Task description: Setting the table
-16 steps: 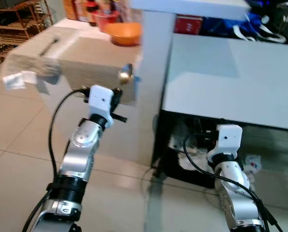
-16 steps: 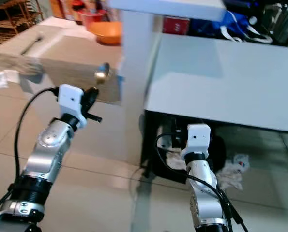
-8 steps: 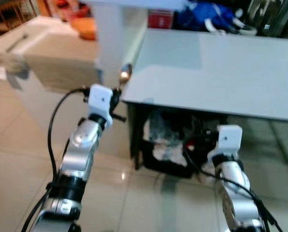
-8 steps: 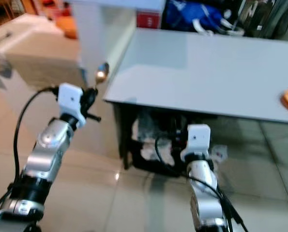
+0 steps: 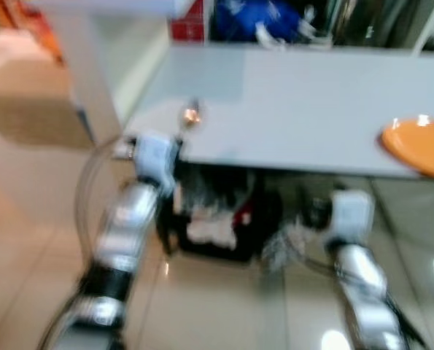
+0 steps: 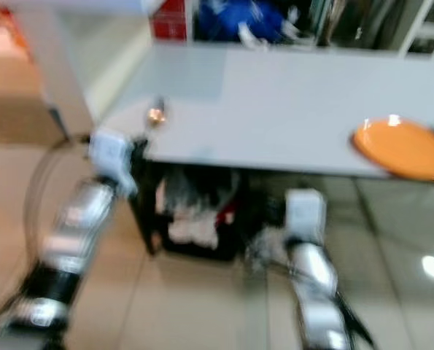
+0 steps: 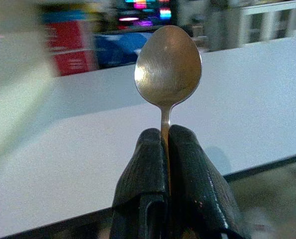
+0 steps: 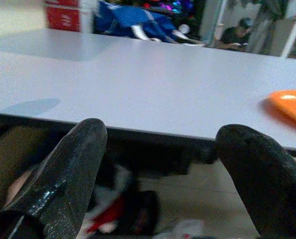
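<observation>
The head views are blurred. The left end effector (image 7: 166,149) is clenched on the handle of a spoon (image 7: 168,67), its 2 black fingers (image 7: 143,169) pressed together around the thin stem, with the bowl standing upright above the fingertips. In the head views the spoon (image 5: 192,114) sits at the left front corner of the grey table (image 5: 311,102), just over its edge. An orange plate (image 5: 416,138) lies at the table's right front edge, well apart from the spoon. The right end effector (image 8: 162,164) is released, its 2 fingers (image 8: 63,174) spread wide, held low in front of the table's front edge. Under the table, a dark bin (image 5: 217,226) holds white and red clutter. A red box (image 6: 171,20) and blue bag (image 6: 227,18) sit behind the far edge.
</observation>
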`<state>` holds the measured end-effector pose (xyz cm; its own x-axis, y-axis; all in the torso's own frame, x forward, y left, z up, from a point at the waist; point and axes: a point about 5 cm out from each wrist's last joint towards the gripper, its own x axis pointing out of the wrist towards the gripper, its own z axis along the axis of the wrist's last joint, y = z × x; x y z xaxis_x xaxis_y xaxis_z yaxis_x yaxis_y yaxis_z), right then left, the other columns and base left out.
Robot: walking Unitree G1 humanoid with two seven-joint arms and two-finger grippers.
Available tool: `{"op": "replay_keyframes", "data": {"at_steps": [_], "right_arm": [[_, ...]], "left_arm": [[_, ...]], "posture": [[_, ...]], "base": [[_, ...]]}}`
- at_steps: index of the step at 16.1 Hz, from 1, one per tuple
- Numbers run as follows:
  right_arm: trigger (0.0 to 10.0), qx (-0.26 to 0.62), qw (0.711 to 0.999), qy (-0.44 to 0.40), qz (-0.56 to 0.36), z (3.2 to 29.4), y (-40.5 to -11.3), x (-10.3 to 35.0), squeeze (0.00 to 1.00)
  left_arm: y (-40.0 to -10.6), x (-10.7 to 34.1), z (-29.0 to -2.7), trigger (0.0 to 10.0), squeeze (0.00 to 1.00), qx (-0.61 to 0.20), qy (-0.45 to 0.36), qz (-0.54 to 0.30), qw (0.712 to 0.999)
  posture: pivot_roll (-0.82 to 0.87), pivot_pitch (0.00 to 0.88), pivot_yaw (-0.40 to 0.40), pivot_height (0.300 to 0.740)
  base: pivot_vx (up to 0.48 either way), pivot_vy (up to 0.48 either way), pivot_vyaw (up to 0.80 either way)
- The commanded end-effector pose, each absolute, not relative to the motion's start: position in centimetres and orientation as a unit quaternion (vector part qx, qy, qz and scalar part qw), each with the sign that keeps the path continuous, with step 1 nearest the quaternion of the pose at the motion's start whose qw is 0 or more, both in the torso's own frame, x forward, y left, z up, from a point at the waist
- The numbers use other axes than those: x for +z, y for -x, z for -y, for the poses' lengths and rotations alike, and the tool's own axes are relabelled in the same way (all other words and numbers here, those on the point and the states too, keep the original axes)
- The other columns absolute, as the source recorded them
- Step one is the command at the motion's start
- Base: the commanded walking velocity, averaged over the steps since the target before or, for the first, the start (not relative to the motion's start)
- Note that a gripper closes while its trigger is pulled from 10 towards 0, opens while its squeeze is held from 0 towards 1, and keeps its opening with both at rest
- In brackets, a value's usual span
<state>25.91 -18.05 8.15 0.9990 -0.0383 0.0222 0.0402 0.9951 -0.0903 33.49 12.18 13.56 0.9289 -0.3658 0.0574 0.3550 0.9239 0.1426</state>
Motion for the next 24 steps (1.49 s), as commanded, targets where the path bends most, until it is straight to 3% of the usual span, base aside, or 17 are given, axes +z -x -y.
{"op": "replay_keyframes", "data": {"at_steps": [1,7,11,18,24], "right_arm": [[10.0,-0.006,0.999,0.040,0.025,17.1,-26.3,8.8,0.00],[10.0,-0.004,0.999,0.036,0.024,17.1,-26.3,8.8,0.00],[10.0,-0.004,0.999,0.038,0.021,17.0,-26.3,8.8,0.00],[10.0,-0.003,0.999,0.042,0.022,17.1,-26.4,8.8,0.00],[10.0,-0.003,0.999,0.040,0.027,16.9,-26.7,8.9,0.00]], "left_arm": [[-33.9,14.4,-13.4,10.0,0.00,-0.168,-0.080,0.055,0.981],[-33.9,14.4,-13.4,10.0,0.00,-0.172,-0.085,0.059,0.980],[-34.0,14.4,-13.4,10.0,0.00,-0.169,-0.078,0.060,0.981],[-34.2,14.5,-13.1,10.0,0.00,-0.162,-0.075,0.061,0.982],[-34.3,14.8,-11.7,10.0,0.00,-0.158,-0.051,0.062,0.984]], "posture": [[0.01,0.000,0.019,0.740],[0.01,0.000,0.020,0.740],[0.01,0.000,0.021,0.740],[0.01,0.000,0.018,0.740],[0.00,0.000,0.021,0.740]], "base": [[0.281,-0.386,0.00],[0.281,-0.386,0.00],[0.283,-0.384,-0.56],[0.000,0.000,0.00],[0.466,0.000,0.00]]}}
